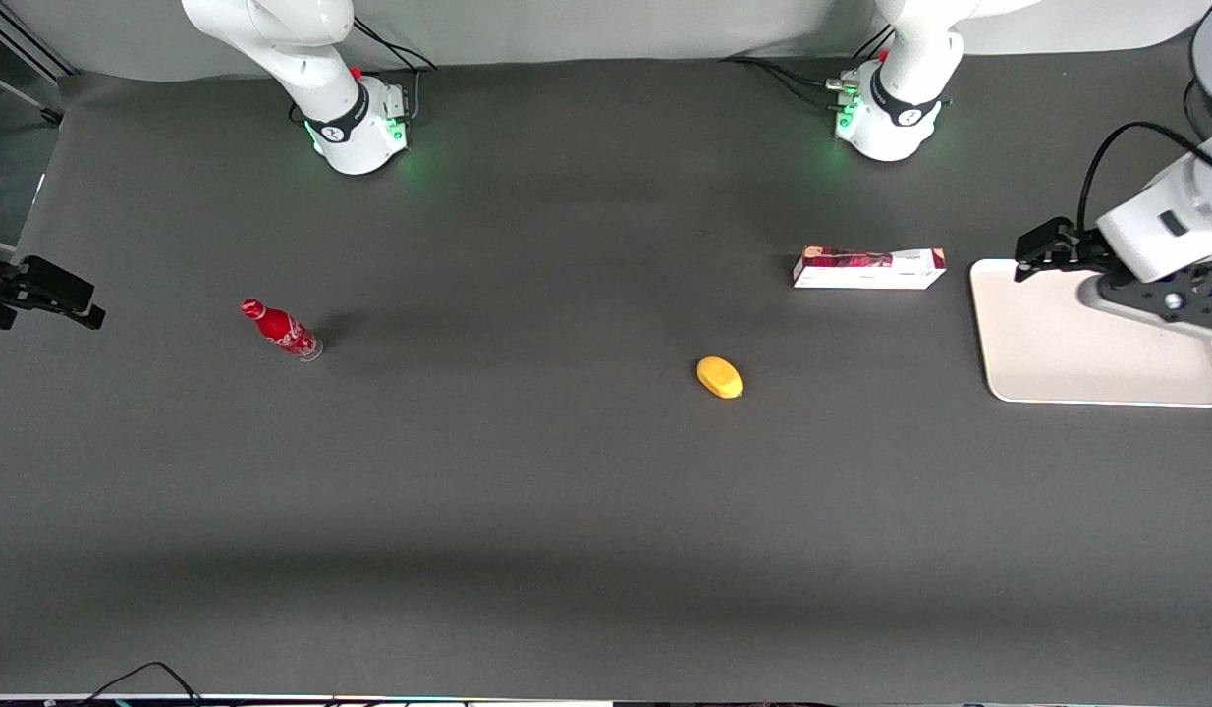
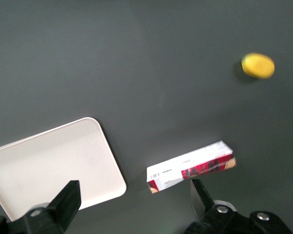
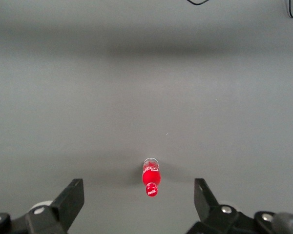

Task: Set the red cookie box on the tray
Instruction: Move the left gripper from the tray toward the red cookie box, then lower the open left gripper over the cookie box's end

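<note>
The red cookie box [image 1: 866, 267] rests on the dark table beside the tray [image 1: 1058, 344], on the side toward the parked arm, showing a white long side and a dark red face. The cream-white tray holds nothing. My left gripper [image 1: 1043, 253] hovers above the tray's edge nearest the box, open and empty. In the left wrist view the box [image 2: 190, 167] and the tray [image 2: 49, 165] lie apart on the table below the open gripper [image 2: 133, 200], whose black fingers [image 2: 66, 200] touch neither of them.
A yellow oval object [image 1: 719, 377] lies nearer the front camera than the box, also seen from the wrist [image 2: 258, 65]. A small red soda bottle [image 1: 280, 329] lies toward the parked arm's end. Two arm bases [image 1: 886, 118] stand at the table's back edge.
</note>
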{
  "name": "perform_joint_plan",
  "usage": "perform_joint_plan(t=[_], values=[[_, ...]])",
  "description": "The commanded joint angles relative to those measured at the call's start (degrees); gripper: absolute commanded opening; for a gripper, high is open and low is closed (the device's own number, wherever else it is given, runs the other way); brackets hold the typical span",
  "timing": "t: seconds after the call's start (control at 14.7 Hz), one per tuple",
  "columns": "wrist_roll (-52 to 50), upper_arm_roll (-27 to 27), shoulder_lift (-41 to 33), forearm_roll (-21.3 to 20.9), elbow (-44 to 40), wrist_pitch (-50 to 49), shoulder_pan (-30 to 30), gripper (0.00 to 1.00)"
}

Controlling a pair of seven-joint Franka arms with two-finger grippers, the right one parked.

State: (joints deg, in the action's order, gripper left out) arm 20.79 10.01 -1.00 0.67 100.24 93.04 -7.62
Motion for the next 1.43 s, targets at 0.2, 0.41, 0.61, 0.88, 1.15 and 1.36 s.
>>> perform_joint_plan(t=[0.2,0.41,0.61,0.88,1.15,1.36], values=[[27.5,4.0,-4.7,-2.1,11.9,4.4,-0.6,1.00],[34.7,6.1,-9.4,-1.9,22.8,10.0,-0.6,1.00],[39.0,8.3,-15.7,-1.1,33.7,15.8,-0.6,1.00],[52.9,7.6,-20.3,5.7,46.0,24.4,-0.6,1.00],[61.7,7.6,-21.2,11.7,56.1,36.0,-0.6,1.00],[63.6,9.5,-21.1,14.0,61.0,43.2,-0.1,1.00]])
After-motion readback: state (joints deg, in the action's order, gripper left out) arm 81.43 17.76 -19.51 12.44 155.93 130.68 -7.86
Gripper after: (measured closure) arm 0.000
